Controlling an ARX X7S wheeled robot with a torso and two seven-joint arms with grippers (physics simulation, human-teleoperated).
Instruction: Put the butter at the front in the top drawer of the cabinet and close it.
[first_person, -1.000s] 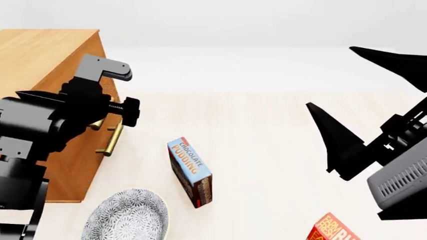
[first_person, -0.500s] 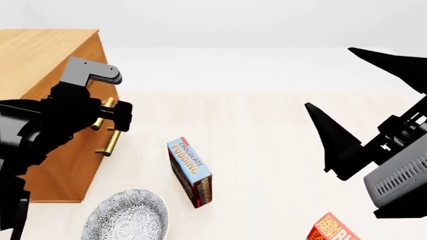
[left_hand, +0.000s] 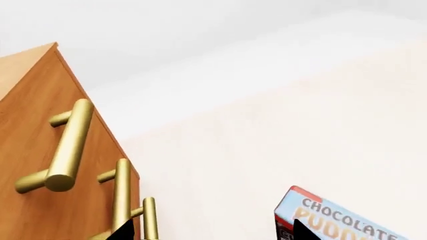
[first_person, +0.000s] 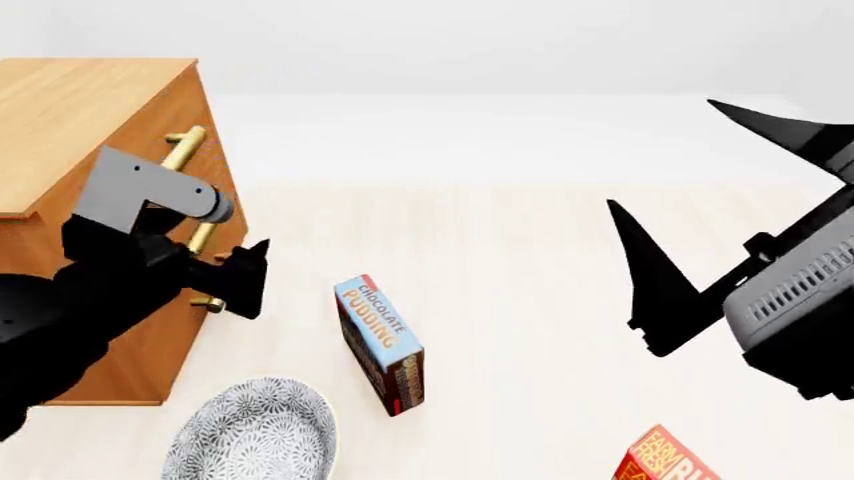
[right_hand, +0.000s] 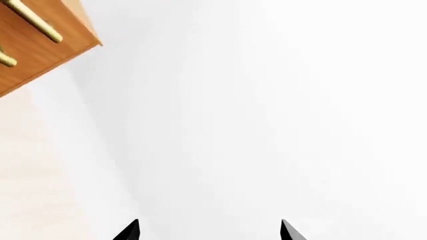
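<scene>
Butter carton (first_person: 663, 458), orange printed card, lies on the pale bench (first_person: 534, 260), well right of the cabinet (first_person: 80, 110) and outside it. Nearer the cabinet are a patterned bowl (first_person: 254, 435) and an upright pudding box (first_person: 380, 345). Over the last second the left hand (left_hand: 210, 234) sank from the top brass bar handle (first_person: 183, 148), uncovering it. Its jaws are spread and empty (the drawer front looks flush, so no pull registered). Right hand (first_person: 721, 210) is splayed and holds nothing.

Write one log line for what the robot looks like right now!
left end effector: open, empty, beside cabinet handles | right end effector: open, empty, raised | top drawer: shut | butter: on table
</scene>
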